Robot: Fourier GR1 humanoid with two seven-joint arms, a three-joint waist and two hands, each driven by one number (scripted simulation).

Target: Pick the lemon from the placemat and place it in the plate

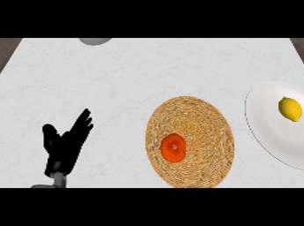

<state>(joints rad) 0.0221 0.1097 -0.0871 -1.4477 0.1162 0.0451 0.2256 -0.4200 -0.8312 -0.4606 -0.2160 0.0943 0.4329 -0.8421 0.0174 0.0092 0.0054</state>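
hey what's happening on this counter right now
Nothing is being handled at this moment. The lemon already lies on the white plate at the right, so the placing looks done. An orange fruit sits on the woven placemat in the middle. The robot's left hand is open, fingers up, resting at the lower left and touching nothing. The right hand does not show. A grey object peeks in at the counter's far edge.

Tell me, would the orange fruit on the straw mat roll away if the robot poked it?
Probably a little. The orange fruit looks round, so a poke would likely roll it. The woven placemat looks bumpy, which may slow it. Only the left hand shows, open.
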